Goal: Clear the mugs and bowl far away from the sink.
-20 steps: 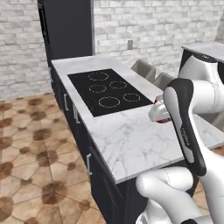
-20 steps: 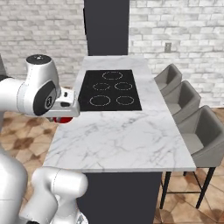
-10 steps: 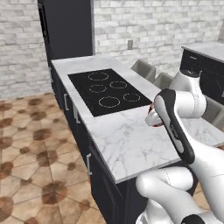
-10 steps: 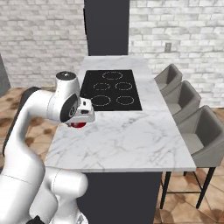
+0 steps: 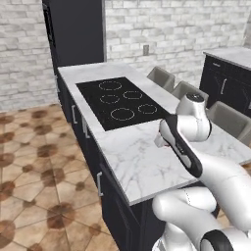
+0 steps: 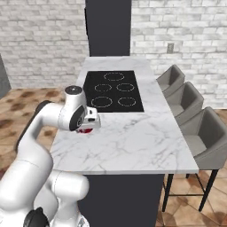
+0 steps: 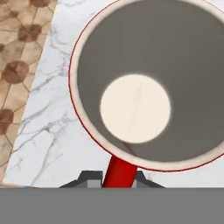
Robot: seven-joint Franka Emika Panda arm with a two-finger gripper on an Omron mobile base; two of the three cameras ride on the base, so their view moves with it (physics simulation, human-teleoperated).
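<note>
gripper (image 6: pixel 88 128) clamped on the red mug (image 6: pixel 86 130) by its handle.
mug hangs upright just above the white marble counter (image 6: pixel 133 142), near its left edge, in front of the black stovetop (image 6: pixel 114 89).

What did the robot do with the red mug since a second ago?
The arm swung the red mug in over the marble counter, away from the counter's left edge and lower. The end effector stayed shut on the mug's handle throughout. The stovetop and chairs stayed put.
</note>
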